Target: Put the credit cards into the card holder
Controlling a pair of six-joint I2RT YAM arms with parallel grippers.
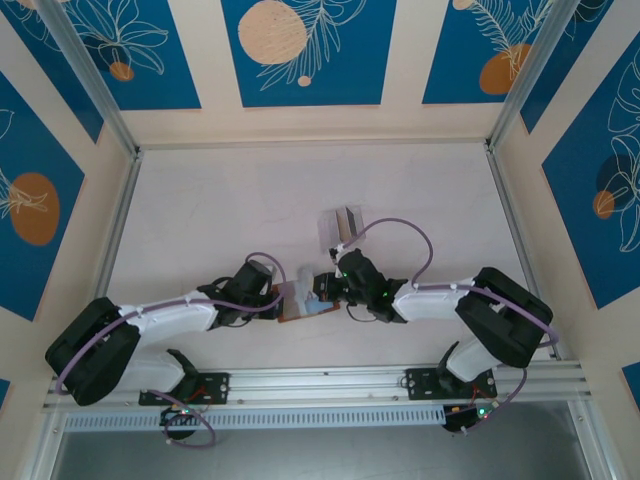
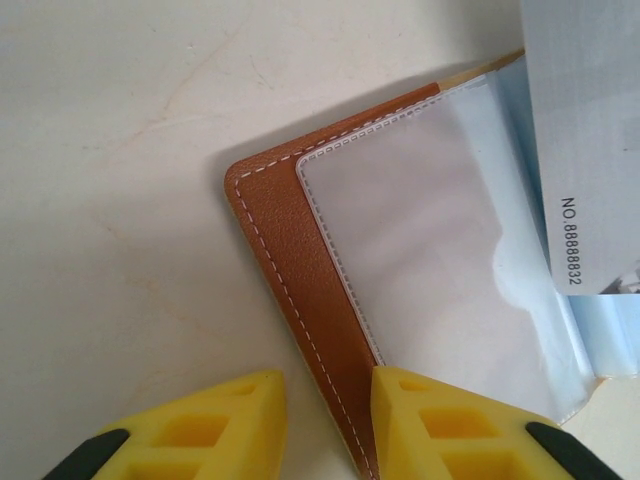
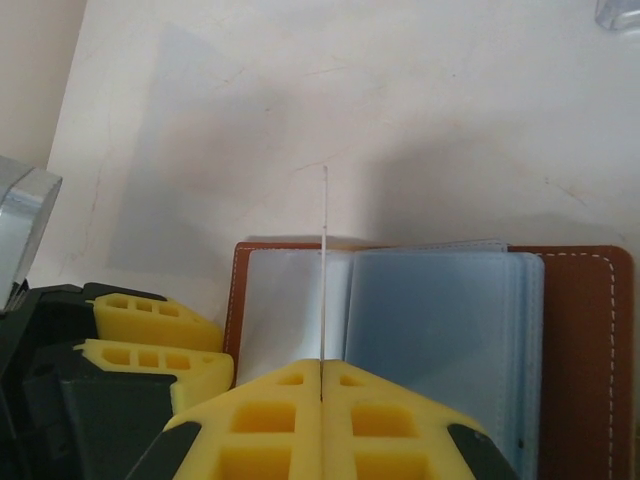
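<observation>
Brown card holder (image 2: pixel 295 280), bluish sleeves (image 3: pixel 440 330), grey credit card (image 2: pixel 580 120)

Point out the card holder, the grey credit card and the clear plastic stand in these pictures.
card holder (image 2: pixel 285 270): left wrist view, on its brown leather cover.
credit card (image 2: pixel 590 110): left wrist view, on its grey face, above the printed number.
clear stand (image 1: pixel 338 228): top external view, on its middle.

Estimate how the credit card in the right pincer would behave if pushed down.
The credit card is probably stiff: it stands straight, edge-on, from the shut right pincer. Being so thin, it may flex or slip if it catches a sleeve of the card holder.
</observation>
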